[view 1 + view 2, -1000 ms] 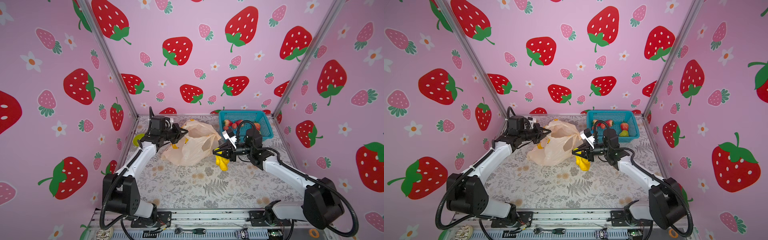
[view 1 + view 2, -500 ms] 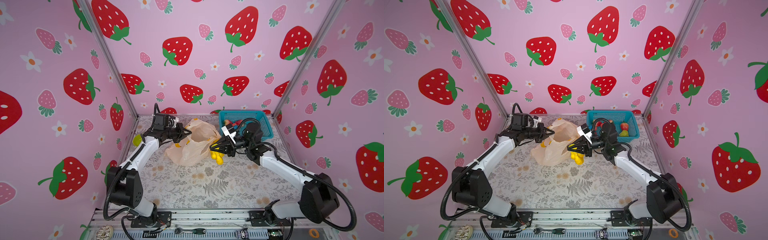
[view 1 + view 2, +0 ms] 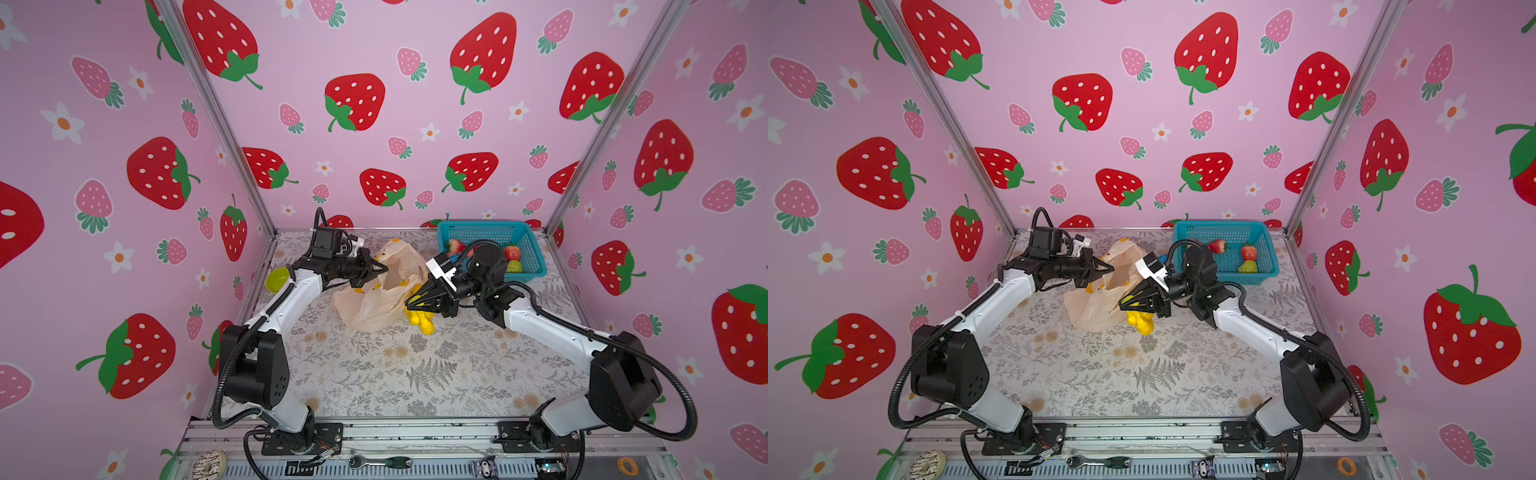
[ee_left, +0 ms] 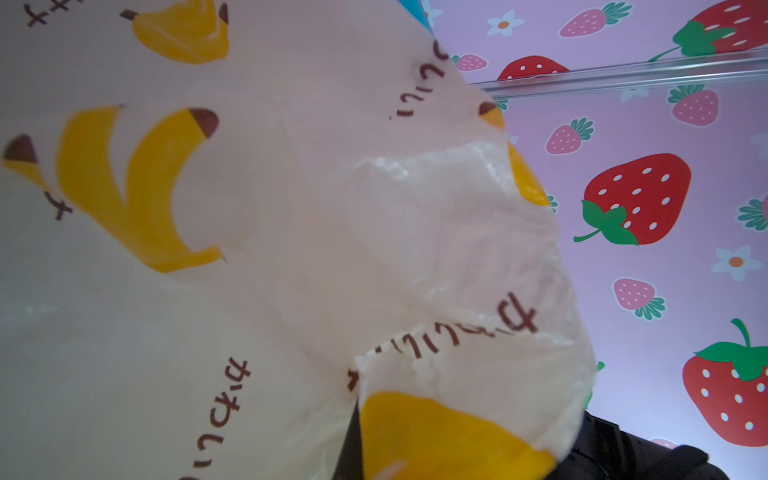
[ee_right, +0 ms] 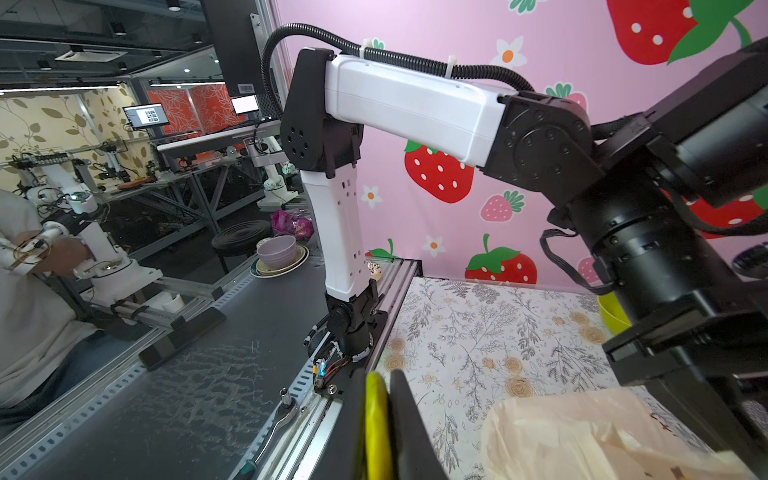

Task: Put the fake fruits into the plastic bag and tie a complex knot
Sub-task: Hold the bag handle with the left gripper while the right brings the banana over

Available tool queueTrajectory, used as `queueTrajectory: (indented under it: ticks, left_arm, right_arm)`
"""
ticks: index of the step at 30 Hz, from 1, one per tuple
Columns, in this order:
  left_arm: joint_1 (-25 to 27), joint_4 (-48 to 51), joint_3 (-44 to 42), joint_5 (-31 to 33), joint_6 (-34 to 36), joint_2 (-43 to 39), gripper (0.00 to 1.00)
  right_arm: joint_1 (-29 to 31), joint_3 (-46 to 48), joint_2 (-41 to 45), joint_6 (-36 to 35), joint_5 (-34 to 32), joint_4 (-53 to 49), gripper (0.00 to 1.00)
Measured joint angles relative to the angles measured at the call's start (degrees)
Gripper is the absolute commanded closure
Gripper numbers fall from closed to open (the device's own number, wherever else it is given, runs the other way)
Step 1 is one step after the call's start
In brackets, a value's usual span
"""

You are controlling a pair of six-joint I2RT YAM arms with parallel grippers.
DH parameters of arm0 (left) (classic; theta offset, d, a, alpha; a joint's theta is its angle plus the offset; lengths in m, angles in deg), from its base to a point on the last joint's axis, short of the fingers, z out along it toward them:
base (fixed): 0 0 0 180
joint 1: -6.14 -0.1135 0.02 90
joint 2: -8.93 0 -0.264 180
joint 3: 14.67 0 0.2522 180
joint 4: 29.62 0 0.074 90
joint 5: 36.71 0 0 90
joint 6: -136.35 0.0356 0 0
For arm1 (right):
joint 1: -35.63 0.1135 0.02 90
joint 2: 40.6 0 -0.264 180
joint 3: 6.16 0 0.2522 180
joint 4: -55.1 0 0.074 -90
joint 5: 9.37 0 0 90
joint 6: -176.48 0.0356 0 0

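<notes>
The left claw (image 3: pixel 381 268) is pressed together on the rim of the plastic bag (image 3: pixel 374 307), holding its mouth up. The right claw (image 3: pixel 409 305) pinches the bananas (image 3: pixel 422 322) just beside that mouth. The bag sits mid-tabletop (image 3: pixel 415 374), toward the back edge. Red fruits (image 3: pixel 512 252) and the green fruit (image 3: pixel 514 267) lie in the blue basket (image 3: pixel 482 225) at the back right corner.

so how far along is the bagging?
Done: no fruit clearly in the bag yet. In hand: left gripper holds the bag's rim up; right gripper grips the bananas just outside it. Left: bananas in, then red and green fruit from the basket, then the knot.
</notes>
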Motion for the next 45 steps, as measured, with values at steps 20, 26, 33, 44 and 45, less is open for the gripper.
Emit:
queueTrajectory:
  ticks: [20,26,33,44,45]
  left_arm:
    - [2.43,8.98,5.81,-0.17,7.61,0.9,1.0]
    - [2.43,10.08,5.95,-0.11,8.5,1.01,1.0]
    - [2.43,10.58,6.19,-0.13,8.98,1.36,1.0]
    - [1.95,10.47,6.6,0.28,8.74,1.95,1.0]
    - [1.68,9.88,6.54,0.44,8.24,1.95,1.0]
  right_arm:
    - [-0.42,-1.66,-1.95,1.55,-16.31,1.33,1.0]
    - [-3.76,7.37,3.93,4.76,-27.58,6.78,1.0]
    - [-4.46,8.41,3.69,11.21,-20.13,20.26,1.0]
    - [-4.74,8.87,4.13,14.16,-13.53,18.71,1.0]
    - [-4.81,8.9,4.92,13.79,-14.69,15.72,1.0]
